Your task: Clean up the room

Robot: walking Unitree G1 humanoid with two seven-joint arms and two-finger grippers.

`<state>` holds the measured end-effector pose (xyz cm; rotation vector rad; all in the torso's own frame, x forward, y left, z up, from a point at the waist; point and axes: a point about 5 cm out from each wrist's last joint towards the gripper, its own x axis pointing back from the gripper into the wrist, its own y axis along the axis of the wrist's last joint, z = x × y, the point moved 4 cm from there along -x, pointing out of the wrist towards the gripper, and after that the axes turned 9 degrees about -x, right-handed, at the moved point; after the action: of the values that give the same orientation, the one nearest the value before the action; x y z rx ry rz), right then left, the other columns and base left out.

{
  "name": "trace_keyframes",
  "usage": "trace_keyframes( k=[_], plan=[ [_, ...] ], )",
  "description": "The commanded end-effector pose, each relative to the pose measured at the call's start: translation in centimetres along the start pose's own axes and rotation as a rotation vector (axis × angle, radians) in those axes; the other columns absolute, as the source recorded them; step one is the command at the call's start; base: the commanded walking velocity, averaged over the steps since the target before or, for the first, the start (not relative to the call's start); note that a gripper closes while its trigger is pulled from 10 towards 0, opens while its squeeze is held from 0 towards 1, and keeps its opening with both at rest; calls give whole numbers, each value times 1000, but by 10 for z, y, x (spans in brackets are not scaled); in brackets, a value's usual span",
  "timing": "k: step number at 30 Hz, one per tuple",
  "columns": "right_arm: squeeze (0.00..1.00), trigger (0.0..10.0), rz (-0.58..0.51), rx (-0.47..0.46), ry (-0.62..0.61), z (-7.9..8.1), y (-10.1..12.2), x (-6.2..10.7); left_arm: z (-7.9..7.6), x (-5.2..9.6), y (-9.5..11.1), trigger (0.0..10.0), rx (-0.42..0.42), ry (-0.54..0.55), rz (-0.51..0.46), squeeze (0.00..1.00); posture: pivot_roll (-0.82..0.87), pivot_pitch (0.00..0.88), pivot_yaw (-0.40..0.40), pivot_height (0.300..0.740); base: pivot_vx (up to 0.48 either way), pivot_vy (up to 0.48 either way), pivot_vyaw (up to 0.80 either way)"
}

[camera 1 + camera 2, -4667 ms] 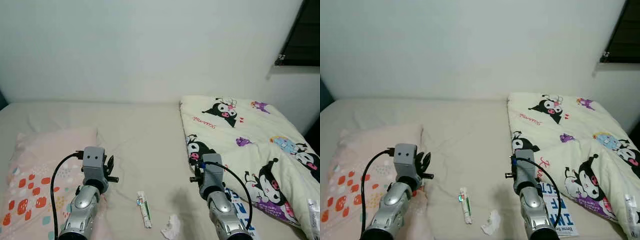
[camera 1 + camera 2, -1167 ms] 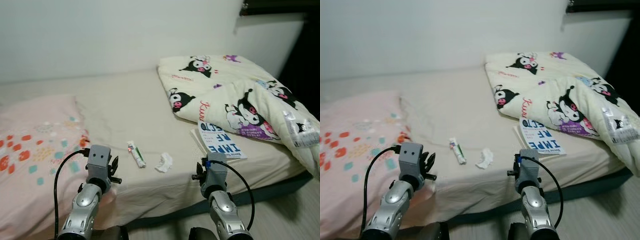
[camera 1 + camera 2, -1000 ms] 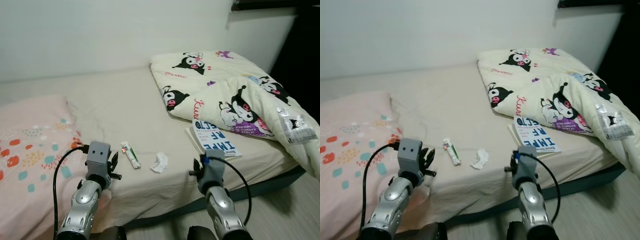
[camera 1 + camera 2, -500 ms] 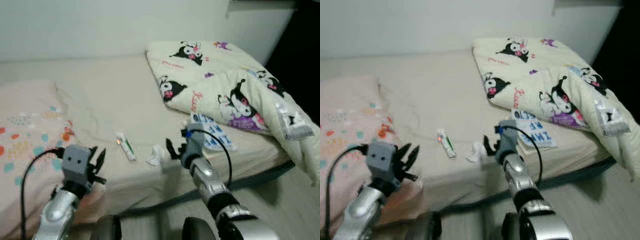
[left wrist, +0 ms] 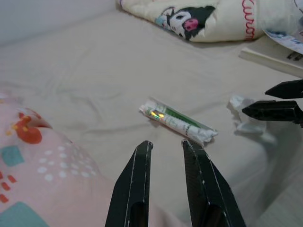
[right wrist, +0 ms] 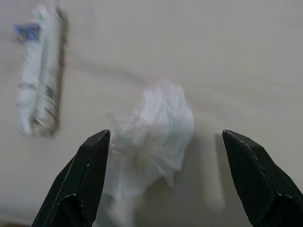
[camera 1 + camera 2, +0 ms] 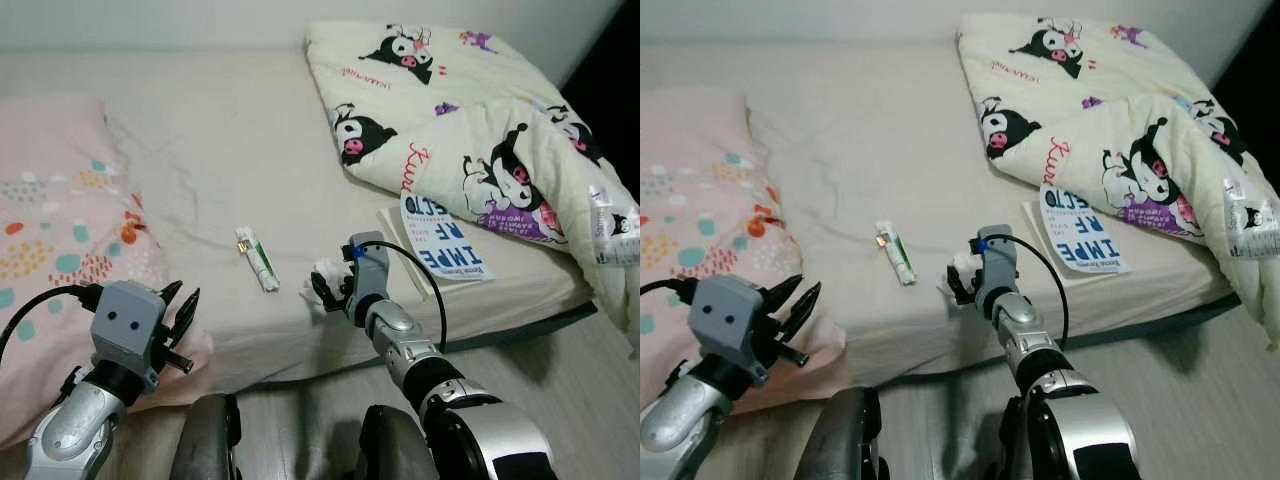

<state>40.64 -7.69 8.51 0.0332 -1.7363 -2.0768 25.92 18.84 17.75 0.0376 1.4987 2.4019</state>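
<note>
one booklet [image 7: 445, 238] reads "impe", near right tool [image 6: 165, 179].

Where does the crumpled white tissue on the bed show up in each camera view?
Left eye view: crumpled white tissue near centre, just beyond the right gripper.
Right eye view: near centre, at the same gripper.
Left wrist view: at the right, by two black fingertips.
Right wrist view: centre, between wide-open fingers.
Shared landmark: the white and green tube lying beside it on the beige bed sheet.
</note>
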Motion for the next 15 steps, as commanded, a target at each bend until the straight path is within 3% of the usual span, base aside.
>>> trace_keyframes(
  k=[1, 2, 3, 4, 5, 7, 8, 9, 10, 11, 12, 15],
  plan=[
    [1000, 10000, 64, 19, -18, -3, -13, 2, -3, 4, -1, 10000, -5, -32, 19, 0, 344, 339, -140, 586, 0, 0, 0],
    [592, 10000, 87, 41, -26, -4, -16, 2, -4, 5, 0, 10000, -4, -43, 19, 0, 345, 340, -137, 586, 0, 0, 0],
    [384, 10000, 102, 56, -33, -5, -18, 2, -5, 5, 0, 10000, -3, -54, 19, 0, 345, 340, -137, 586, 0, 0, 0],
    [384, 10000, 102, 56, -33, -5, -18, 2, -5, 5, 0, 10000, -3, -54, 19, 0, 345, 340, -137, 586, 0, 0, 0],
    [0, 10000, 111, 61, -44, -8, -19, 3, -8, 5, 2, 10000, -3, -73, 20, 0, 348, 337, -134, 586, 0, 0, 0],
    [0, 10000, 113, 60, -54, -10, -18, 3, -10, 5, 3, 10000, -1, -95, 19, 0, 347, 336, -132, 586, 0, 0, 0],
    [0, 5412, 108, 58, -65, -13, -16, 3, -12, 4, 4, 10000, -1, -109, 19, 0, 346, 336, -130, 586, 0, 0, 0],
    [0, 5412, 108, 58, -65, -13, -16, 3, -12, 4, 4, 10000, -1, -109, 19, 0, 346, 336, -130, 586, 0, 0, 0],
    [0, 824, 101, 52, -75, -15, -14, 3, -12, 4, 5, 10000, 0, -116, 19, 0, 345, 332, -127, 586, 0, 0, 0],
    [0, 824, 101, 52, -75, -15, -14, 3, -12, 4, 5, 10000, 0, -116, 19, 0, 345, 332, -127, 586, 0, 0, 0],
    [0, 0, 92, 49, -80, -17, -11, 3, -12, 3, 6, 10000, 0, -118, 21, 0, 343, 332, -124, 586, 0, 0, 0],
    [0, 0, 79, 41, -85, -19, -9, 3, -12, 2, 6, 10000, 0, -116, 25, 0, 343, 332, -122, 586, 0, 0, 0]
  ],
)
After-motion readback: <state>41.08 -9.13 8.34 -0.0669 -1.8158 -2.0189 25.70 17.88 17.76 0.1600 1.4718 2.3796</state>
